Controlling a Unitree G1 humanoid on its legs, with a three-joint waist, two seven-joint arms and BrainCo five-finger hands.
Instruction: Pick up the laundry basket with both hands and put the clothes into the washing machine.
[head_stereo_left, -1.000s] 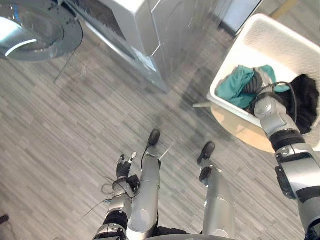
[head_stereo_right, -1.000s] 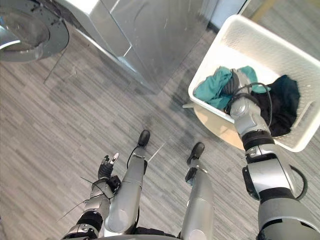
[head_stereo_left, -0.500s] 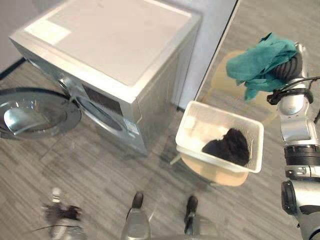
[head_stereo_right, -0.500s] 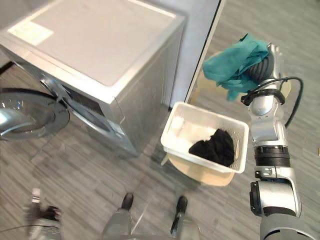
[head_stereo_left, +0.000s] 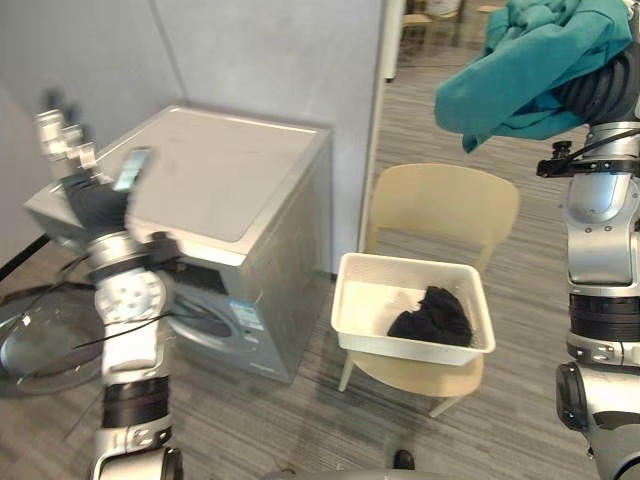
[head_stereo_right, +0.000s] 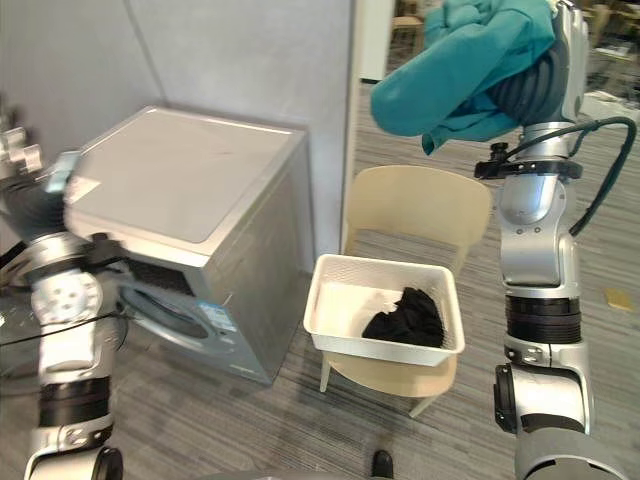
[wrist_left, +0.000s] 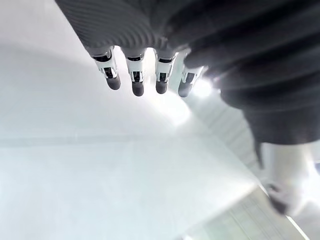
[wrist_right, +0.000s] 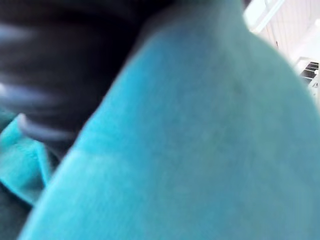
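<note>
My right hand (head_stereo_right: 535, 85) has lifted the teal cloth (head_stereo_right: 450, 60) high above the basket (head_stereo_right: 370, 350); its fingers are buried in the cloth, so I cannot tell the grip. My left hand (head_stereo_left: 95, 205) has come up, released, before the washer (head_stereo_left: 230, 180). The basket stays on the chair (head_stereo_left: 440, 205) holding the black garment (head_stereo_left: 432, 312), so I judge the clothes are going over piece by piece.

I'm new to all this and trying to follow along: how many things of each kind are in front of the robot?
Clothes: 2 (teal garment up high, black garment lying in the basket)
Basket: 1
Chair: 1
Washing machine: 1
Total: 5
</note>
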